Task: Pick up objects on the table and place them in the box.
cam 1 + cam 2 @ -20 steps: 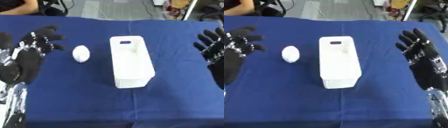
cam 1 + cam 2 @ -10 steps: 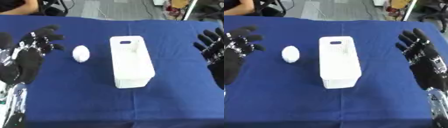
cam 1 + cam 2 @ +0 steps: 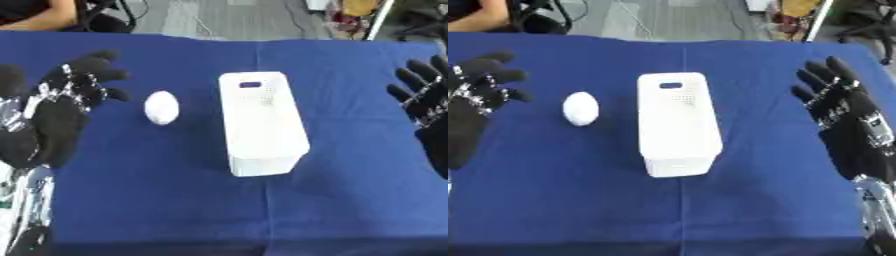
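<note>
I see a white ball [image 3: 161, 107] lying on the blue-covered bench [image 3: 350, 200], left of centre, just beside the long white box [image 3: 261, 123] that stands at the middle, one short end toward the near edge. Nothing lies between ball and box. My left hand [image 3: 54, 112] is raised near the left edge, fingers spread and holding nothing, close to the ball but apart from it. My right hand [image 3: 852, 125] is up by the right edge, fingers straight and apart, well clear of the box. The left-eye view crops the right hand. The box's inside is hard to make out.
</note>
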Controlling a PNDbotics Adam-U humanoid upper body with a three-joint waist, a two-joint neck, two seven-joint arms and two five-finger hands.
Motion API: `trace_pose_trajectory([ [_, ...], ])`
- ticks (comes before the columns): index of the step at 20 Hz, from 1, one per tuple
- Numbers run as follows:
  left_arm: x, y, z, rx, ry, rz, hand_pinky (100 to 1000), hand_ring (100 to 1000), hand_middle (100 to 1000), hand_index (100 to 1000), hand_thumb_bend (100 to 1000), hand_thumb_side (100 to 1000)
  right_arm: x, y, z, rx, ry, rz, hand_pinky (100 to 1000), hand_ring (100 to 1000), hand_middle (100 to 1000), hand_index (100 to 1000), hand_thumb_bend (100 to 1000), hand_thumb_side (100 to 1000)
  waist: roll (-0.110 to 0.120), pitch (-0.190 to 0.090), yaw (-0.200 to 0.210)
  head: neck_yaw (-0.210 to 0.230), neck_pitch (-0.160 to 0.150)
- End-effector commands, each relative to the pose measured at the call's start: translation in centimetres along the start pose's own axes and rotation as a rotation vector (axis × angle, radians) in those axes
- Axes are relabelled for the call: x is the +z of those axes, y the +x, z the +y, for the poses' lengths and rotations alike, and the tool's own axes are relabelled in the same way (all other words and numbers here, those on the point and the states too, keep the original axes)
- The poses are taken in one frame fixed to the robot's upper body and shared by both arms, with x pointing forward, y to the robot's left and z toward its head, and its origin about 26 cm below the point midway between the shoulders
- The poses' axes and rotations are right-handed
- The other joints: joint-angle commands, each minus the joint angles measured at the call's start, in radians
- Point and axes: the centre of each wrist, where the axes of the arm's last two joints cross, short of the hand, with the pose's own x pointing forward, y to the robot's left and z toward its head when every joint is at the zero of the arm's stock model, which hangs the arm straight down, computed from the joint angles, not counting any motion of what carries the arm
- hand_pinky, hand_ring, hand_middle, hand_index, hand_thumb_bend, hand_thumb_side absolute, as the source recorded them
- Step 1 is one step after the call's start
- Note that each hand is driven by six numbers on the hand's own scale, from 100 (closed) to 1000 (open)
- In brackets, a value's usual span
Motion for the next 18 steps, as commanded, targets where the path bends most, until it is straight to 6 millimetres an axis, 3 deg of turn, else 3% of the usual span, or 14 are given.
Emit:
trace_pose_trajectory([
  [1, -0.4, 1.1, 0.8, -0.084, -0.016, -0.026, 679, 768, 860, 801, 785, 1000, -0.1, 0.6, -0.3, 0.025, 0.004, -0.004, 989, 1000, 927, 1000, 100, 622, 0.004, -0.009, -0.001, 0.005, 0.001],
  [2, -0.5, 1.6, 1.4, -0.149, -0.027, -0.031, 674, 762, 846, 805, 742, 981, -0.1, 0.7, -0.4, 0.027, 0.004, -0.001, 989, 1000, 927, 1000, 100, 622, 0.006, -0.011, 0.000, 0.004, 0.001],
  [5, -1.2, 3.8, 3.9, -0.475, -0.082, -0.075, 663, 745, 795, 830, 730, 910, 0.1, 0.7, -0.5, 0.032, 0.005, 0.011, 989, 1000, 927, 1000, 100, 621, 0.015, -0.017, 0.003, 0.002, 0.001],
  [9, -2.2, 5.2, 4.8, -0.773, -0.125, -0.135, 655, 738, 772, 851, 745, 882, 0.3, 0.5, -0.5, 0.028, 0.004, 0.018, 989, 1000, 927, 1000, 100, 621, 0.021, -0.021, 0.001, -0.001, 0.001],
  [18, -2.9, 5.2, 4.3, -0.902, -0.155, -0.147, 652, 733, 761, 858, 742, 883, 0.3, 0.5, -0.5, 0.028, 0.005, 0.019, 991, 1000, 928, 1000, 100, 622, 0.022, -0.022, -0.001, -0.004, 0.001],
])
